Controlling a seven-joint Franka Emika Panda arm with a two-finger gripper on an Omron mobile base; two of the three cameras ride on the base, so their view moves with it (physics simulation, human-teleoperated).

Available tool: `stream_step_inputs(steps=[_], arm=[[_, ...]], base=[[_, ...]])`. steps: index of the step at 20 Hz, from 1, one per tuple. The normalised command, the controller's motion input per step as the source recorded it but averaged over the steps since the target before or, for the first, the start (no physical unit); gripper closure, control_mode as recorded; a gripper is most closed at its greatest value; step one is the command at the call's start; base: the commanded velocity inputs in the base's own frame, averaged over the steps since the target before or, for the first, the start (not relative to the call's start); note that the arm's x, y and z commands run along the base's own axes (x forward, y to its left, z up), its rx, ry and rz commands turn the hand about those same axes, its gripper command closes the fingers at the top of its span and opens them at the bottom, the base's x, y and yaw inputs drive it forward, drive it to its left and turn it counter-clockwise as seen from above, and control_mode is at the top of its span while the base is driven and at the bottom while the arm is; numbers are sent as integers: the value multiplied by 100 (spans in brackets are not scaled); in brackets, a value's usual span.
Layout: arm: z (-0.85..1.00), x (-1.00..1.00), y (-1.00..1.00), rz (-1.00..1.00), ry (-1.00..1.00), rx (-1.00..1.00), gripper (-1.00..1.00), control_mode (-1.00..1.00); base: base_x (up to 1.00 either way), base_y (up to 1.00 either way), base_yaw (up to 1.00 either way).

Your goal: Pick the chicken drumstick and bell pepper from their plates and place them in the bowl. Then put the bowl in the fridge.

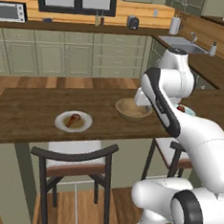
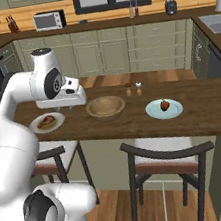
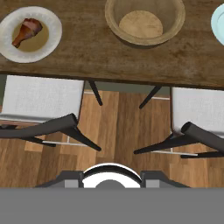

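Note:
The chicken drumstick (image 1: pixel 73 120) (image 2: pixel 46 121) (image 3: pixel 27 31) lies on a white plate (image 1: pixel 86 126) (image 2: pixel 34 127) (image 3: pixel 48 48) on the wooden counter. The tan bowl (image 1: pixel 121 110) (image 2: pixel 93 113) (image 3: pixel 113 25) stands empty in the middle. The red bell pepper (image 1: pixel 181 109) (image 2: pixel 165 105) rests on a pale blue plate (image 1: pixel 191 111) (image 2: pixel 156 113) (image 3: pixel 219 22) to the right. My gripper (image 2: pixel 71 107) hangs above the counter's near edge, between the white plate and the bowl, holding nothing; its jaws are open. The fridge is out of view.
Two dark-framed stools with white seats (image 1: pixel 75 155) (image 2: pixel 166 155) (image 3: pixel 41 94) stand under the counter's near side. Salt and pepper shakers (image 2: pixel 133 89) sit behind the bowl. Green cabinets, a sink (image 1: pixel 182 43) and a toaster oven (image 2: pixel 49 20) line the back walls.

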Motion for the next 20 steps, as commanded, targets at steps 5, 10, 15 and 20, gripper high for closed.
stream_step_inputs(steps=[5, 10, 15, 20], arm=[[0, 0, 0, 0, 0, 0, -100, 100], [0, 0, 0, 0, 0, 0, -100, 100], [0, 0, 0, 0, 0, 0, -100, 100], [0, 0, 0, 0, 0, 0, -100, 100]], base=[[4, 0, 0], [31, -20, 0], [51, -56, 0], [64, -36, 0]])
